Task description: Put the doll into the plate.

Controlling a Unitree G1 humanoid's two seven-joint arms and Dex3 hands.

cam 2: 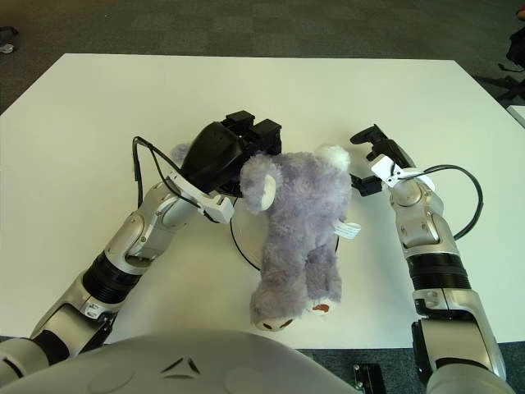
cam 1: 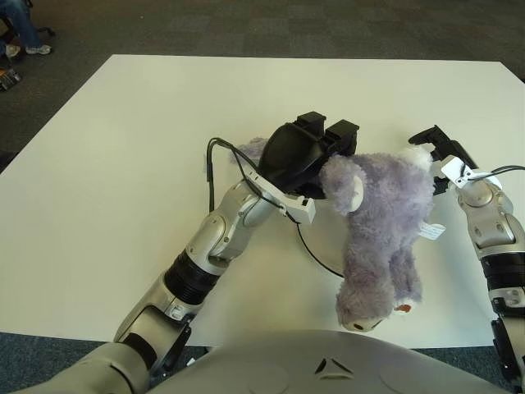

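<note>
A fluffy purple doll (cam 1: 381, 222) droops lengthwise over the white, dark-rimmed plate (cam 1: 315, 256), hiding most of it. Its lower end, with two feet, reaches toward the table's near edge. My left hand (cam 1: 318, 152) is on the doll's upper left side, with the black fingers closed on a plush limb there. My right hand (cam 2: 371, 160) shows just to the right of the doll's top end. Its fingers (cam 2: 373, 138) are spread, and a strip of table shows between them and the fur.
The white table (cam 1: 123, 164) stretches wide to the left and back. Its near edge runs just below the doll. A black cable (cam 1: 215, 160) loops off my left wrist. Dark carpet surrounds the table, and a person's feet (cam 1: 29, 41) show at the far left.
</note>
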